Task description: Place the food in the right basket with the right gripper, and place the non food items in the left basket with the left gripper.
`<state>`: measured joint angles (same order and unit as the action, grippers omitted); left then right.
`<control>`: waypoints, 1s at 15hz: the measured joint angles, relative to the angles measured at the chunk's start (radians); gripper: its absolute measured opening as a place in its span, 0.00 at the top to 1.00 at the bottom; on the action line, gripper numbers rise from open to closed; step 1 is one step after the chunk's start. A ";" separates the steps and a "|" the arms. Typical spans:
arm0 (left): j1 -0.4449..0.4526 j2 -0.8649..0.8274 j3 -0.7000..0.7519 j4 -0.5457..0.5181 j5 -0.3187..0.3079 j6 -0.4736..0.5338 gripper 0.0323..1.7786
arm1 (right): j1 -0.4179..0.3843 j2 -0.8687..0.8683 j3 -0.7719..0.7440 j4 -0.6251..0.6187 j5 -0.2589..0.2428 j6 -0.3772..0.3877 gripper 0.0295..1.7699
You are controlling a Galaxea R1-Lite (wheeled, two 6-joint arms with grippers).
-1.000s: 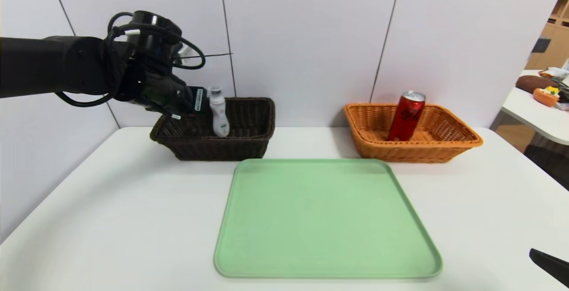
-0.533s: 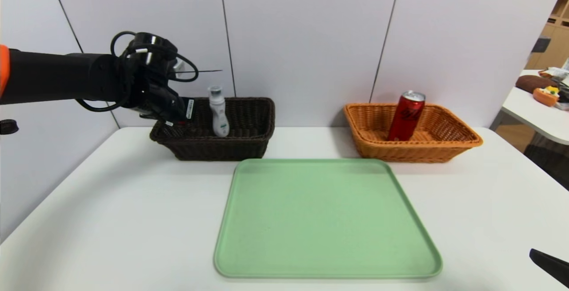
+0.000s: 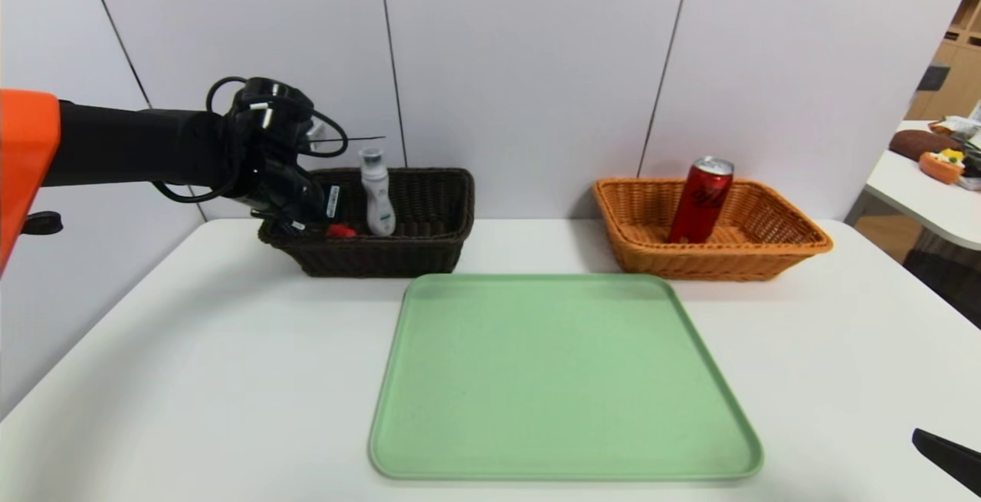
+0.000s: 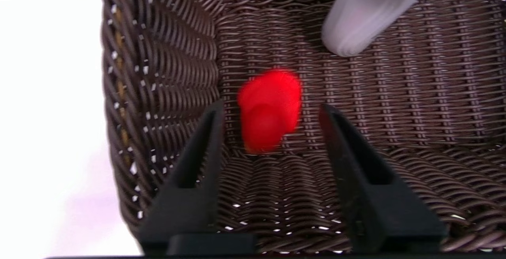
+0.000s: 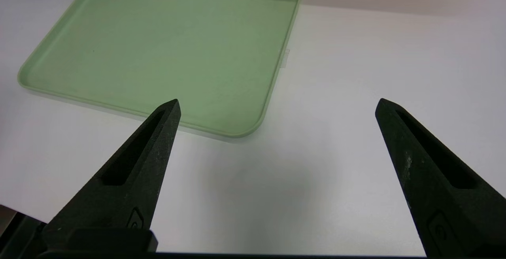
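Observation:
Over the left end of the dark brown left basket (image 3: 429,251) hangs my left gripper (image 3: 308,209), open. In the left wrist view the small red duck (image 4: 270,106) is falling toward the basket's woven floor (image 4: 395,104) between the spread fingers (image 4: 197,160), touching neither. The duck (image 3: 339,231) also shows in the head view, beside the upright white bottle (image 3: 377,195). The bottle's base (image 4: 365,14) stands just beyond the duck. The red can (image 3: 701,199) stands in the orange right basket (image 3: 782,254). My right gripper (image 5: 278,104) is open and empty, low over the table at the front right.
An empty green tray (image 3: 563,379) lies mid-table in front of both baskets; its near corner (image 5: 245,124) is close to the right gripper. A grey panelled wall rises right behind the baskets. A second table with clutter (image 3: 939,161) stands far right.
My left gripper has drawn back from beside the bottle toward the basket's left end and sunk lower. Its jaws have opened, and the red duck is now falling into the basket.

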<state>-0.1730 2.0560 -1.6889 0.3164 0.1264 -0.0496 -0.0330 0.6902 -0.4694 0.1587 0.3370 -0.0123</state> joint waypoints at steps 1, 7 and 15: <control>-0.001 0.000 0.000 0.000 -0.001 0.000 0.44 | 0.000 0.000 0.000 0.000 -0.001 0.000 0.04; -0.004 -0.020 -0.022 0.003 -0.002 -0.004 0.23 | 0.000 0.002 -0.004 0.000 0.000 0.000 0.04; -0.143 -0.306 0.156 0.028 -0.002 -0.057 0.11 | 0.002 0.001 -0.011 -0.004 0.006 -0.002 0.04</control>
<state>-0.3164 1.7500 -1.5328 0.3443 0.1240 -0.1062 -0.0306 0.6913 -0.4804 0.1549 0.3426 -0.0147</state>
